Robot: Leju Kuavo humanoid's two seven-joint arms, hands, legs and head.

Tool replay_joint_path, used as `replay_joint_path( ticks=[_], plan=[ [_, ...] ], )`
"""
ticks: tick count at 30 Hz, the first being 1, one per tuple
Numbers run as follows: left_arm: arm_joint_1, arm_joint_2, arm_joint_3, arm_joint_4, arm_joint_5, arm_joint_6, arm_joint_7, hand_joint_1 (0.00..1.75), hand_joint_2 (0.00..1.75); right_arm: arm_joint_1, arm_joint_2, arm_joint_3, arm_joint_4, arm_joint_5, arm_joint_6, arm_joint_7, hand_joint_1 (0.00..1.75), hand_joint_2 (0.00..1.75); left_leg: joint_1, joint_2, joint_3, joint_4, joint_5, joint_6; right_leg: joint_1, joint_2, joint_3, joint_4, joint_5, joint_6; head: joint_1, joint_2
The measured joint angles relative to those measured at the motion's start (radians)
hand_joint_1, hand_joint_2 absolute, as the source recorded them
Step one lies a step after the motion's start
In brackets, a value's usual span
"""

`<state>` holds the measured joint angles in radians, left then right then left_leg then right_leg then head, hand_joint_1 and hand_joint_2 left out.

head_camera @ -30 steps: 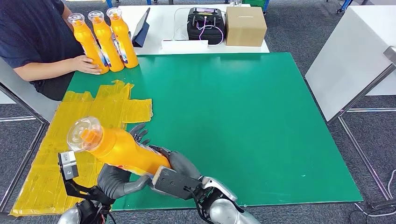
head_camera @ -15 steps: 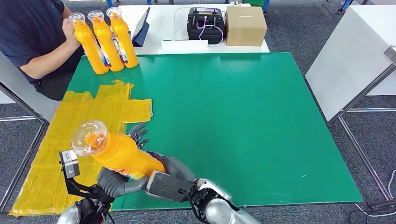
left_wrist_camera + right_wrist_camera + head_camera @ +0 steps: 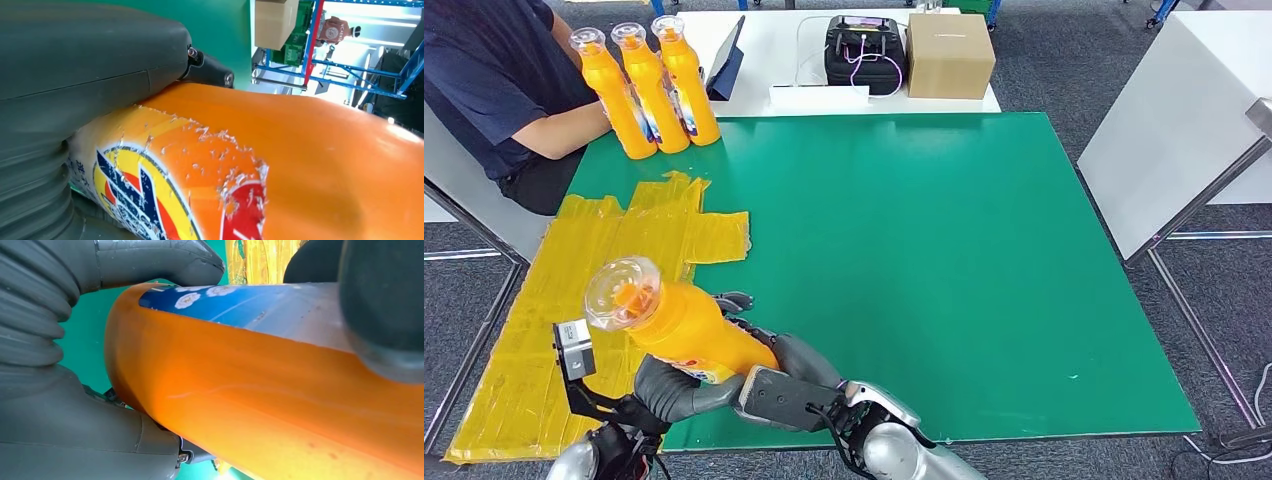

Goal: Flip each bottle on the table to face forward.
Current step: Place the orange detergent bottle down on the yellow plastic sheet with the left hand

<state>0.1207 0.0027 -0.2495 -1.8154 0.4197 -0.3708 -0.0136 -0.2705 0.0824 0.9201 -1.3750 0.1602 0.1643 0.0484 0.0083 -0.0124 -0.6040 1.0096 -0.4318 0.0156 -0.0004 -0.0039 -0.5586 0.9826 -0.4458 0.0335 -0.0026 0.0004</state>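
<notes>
Orange and glossy, the held bottle [image 3: 679,325] sits at about seven o'clock on the green table [image 3: 924,260], raised off the surface and tilted, its clear cap leaning toward ten o'clock; the left hand [image 3: 674,388] cups its lower body from beneath, thumb and fingers just starting to close round the label; the right hand [image 3: 794,365] clasps the base from the four o'clock side, fingers curled over the far flank; only the right hand grips it firmly; the left wrist view shows the printed label [image 3: 175,195] scuffed and flaking; yellow tape patches [image 3: 624,250] cover the table toward nine o'clock; three more orange bottles [image 3: 646,85] stand upright, touching, at eleven o'clock, beside a seated person [image 3: 494,80]; a cardboard box [image 3: 949,55] rests on the white table at twelve o'clock.
</notes>
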Motion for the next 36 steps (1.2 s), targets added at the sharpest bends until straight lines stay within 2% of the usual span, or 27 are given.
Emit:
replay_joint_path(
  ticks=[6,8,10,12,13,17,19,22,25,27,30,36],
  plan=[
    [-0.009,0.0,0.0,0.007,0.004,-0.009,-0.005,1.75,1.75,0.002,0.0,0.003,0.004,0.0,-0.016,-0.002,1.75,1.75,0.0,0.001,0.0,0.0,0.0,0.0,0.0,0.0,0.0,0.0,0.0,0.0,0.0,0.0],
    [-0.011,0.0,-0.001,0.007,0.005,-0.011,-0.006,1.75,1.75,0.003,0.0,0.005,0.004,0.002,-0.025,-0.002,1.26,1.75,0.0,0.001,0.0,0.0,0.0,0.0,0.0,0.0,0.0,0.0,0.0,0.0,0.0,0.0],
    [-0.013,0.0,-0.002,0.007,-0.004,-0.012,-0.01,1.75,1.75,0.005,0.0,0.006,0.004,0.011,-0.039,-0.003,0.38,1.75,0.0,0.001,0.0,0.0,0.0,0.0,0.0,0.0,0.0,0.0,0.0,0.0,0.0,0.0],
    [-0.015,0.0,-0.007,0.007,-0.03,-0.008,-0.02,1.75,1.75,0.011,-0.001,0.006,0.004,0.03,-0.06,-0.001,0.0,1.75,0.0,0.001,0.0,0.0,0.0,0.0,0.0,0.0,0.0,0.0,0.0,0.0,0.0,0.0],
    [-0.016,0.0,-0.01,0.007,-0.045,-0.006,-0.025,1.75,1.75,0.014,-0.002,0.006,0.005,0.038,-0.069,0.0,0.0,1.75,0.0,0.001,0.0,0.0,0.0,0.0,0.0,0.0,0.0,0.0,0.0,0.0,0.0,0.0],
    [-0.019,-0.001,-0.024,0.002,-0.166,0.042,-0.058,1.75,1.75,0.044,-0.011,-0.006,-0.002,0.076,-0.1,0.007,0.0,0.0,0.0,0.0,0.0,0.0,0.0,0.0,0.0,0.0,-0.001,0.0,0.0,0.0,0.0,0.0],
    [-0.02,-0.004,-0.025,-0.014,-0.382,0.126,-0.104,1.75,1.75,0.102,-0.023,-0.042,-0.047,0.127,-0.115,0.004,0.0,0.0,0.0,-0.002,-0.001,0.0,0.0,0.0,0.0,0.0,-0.001,0.0,0.0,0.0,0.0,0.0],
    [-0.022,-0.007,-0.015,-0.037,-0.799,0.284,-0.14,1.75,1.75,0.21,-0.046,-0.116,-0.165,0.207,-0.142,-0.012,0.0,0.0,0.0,-0.003,-0.003,0.0,0.0,0.0,0.0,0.0,-0.002,0.0,0.0,0.0,0.0,0.0],
    [-0.023,0.002,0.019,-0.034,-1.245,0.433,-0.127,1.75,1.75,0.327,-0.084,-0.191,-0.331,0.245,-0.211,-0.04,0.0,0.0,0.0,-0.003,-0.003,0.0,-0.001,0.0,-0.001,-0.001,-0.002,0.0,0.0,0.0,0.0,0.0],
    [-0.025,0.021,0.052,-0.003,-1.439,0.466,-0.092,1.75,1.75,0.398,-0.116,-0.234,-0.444,0.243,-0.255,-0.062,0.0,0.0,0.0,-0.002,-0.003,0.0,-0.001,0.0,0.0,0.0,-0.003,0.0,0.0,0.0,0.0,0.0],
    [-0.027,0.057,0.099,0.074,-1.595,0.48,-0.046,1.75,1.75,0.47,-0.155,-0.279,-0.573,0.231,-0.288,-0.092,0.0,0.0,0.0,0.001,-0.003,0.0,-0.002,-0.002,0.0,0.002,-0.003,0.0,0.0,0.0,0.0,0.0],
    [-0.04,0.098,0.133,0.185,-1.742,0.458,0.043,1.75,1.75,0.52,-0.194,-0.305,-0.694,0.228,-0.304,-0.123,0.0,0.0,0.0,0.003,-0.002,0.0,-0.002,-0.001,0.0,0.003,-0.002,0.0,0.0,0.0,0.0,0.0]
  ],
)
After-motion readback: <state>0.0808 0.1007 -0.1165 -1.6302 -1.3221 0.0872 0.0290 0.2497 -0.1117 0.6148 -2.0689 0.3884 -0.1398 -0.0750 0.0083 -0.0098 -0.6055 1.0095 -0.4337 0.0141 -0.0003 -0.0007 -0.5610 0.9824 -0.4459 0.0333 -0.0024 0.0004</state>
